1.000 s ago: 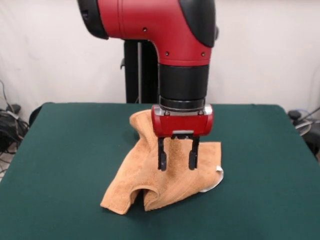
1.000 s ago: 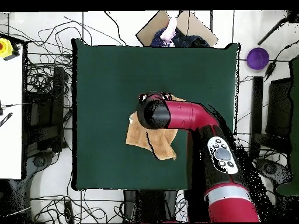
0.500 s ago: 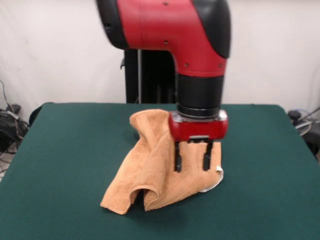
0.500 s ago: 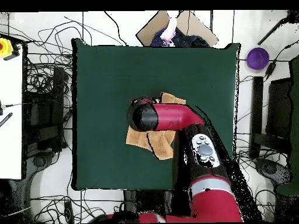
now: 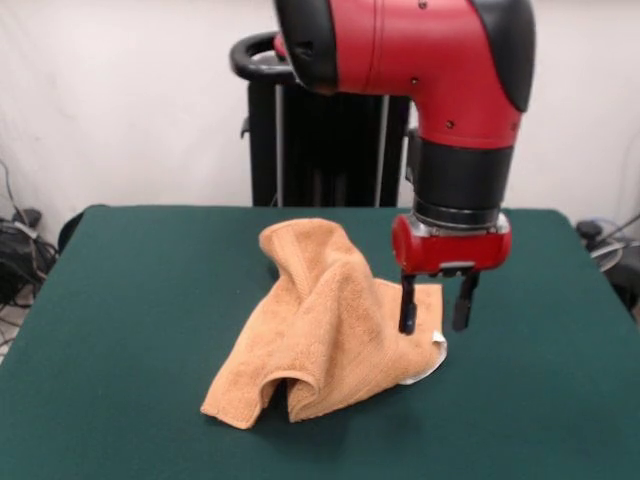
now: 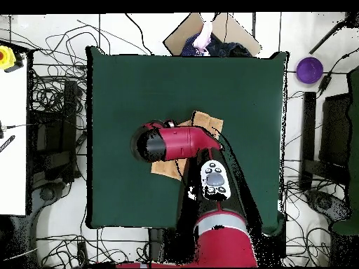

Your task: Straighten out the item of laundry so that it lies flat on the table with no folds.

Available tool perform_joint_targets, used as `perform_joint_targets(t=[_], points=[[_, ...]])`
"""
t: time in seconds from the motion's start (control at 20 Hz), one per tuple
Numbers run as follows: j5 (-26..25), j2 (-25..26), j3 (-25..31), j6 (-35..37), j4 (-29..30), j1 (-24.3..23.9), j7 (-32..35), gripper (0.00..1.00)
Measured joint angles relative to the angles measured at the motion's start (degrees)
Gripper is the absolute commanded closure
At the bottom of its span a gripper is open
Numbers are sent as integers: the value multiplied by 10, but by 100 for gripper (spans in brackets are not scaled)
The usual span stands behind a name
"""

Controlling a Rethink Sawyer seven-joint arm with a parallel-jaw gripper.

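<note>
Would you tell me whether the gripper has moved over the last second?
Yes. In the front view the open gripper has slid rightward from above the towel's middle to its right edge.

The towel [image 5: 320, 320] is seen in a plain orange-tan, with darker shading in its folds; a small white tag [image 5: 437, 345] shows at its edge nearest the table's right edge in the front view. The table [image 5: 130, 330] is covered in a uniform dark green, without any pattern. The arm [image 5: 420, 50] is coloured bright red with black sections, and the gripper [image 5: 436, 305] is given a red body and black fingers [image 5: 407, 305]. A grey oval panel [image 6: 214, 179] with dark buttons is seen on the arm from overhead.
</note>
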Motion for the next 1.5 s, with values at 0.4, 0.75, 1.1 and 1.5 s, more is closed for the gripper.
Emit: perform_joint_targets(t=[0.4,0.75,1.1,1.5], points=[[21,-10,7,0,9,-46,0,0],[21,-9,2,0,8,-47,0,0],[21,-6,0,0,8,-26,0,0],[21,4,-3,0,7,-25,0,0]])
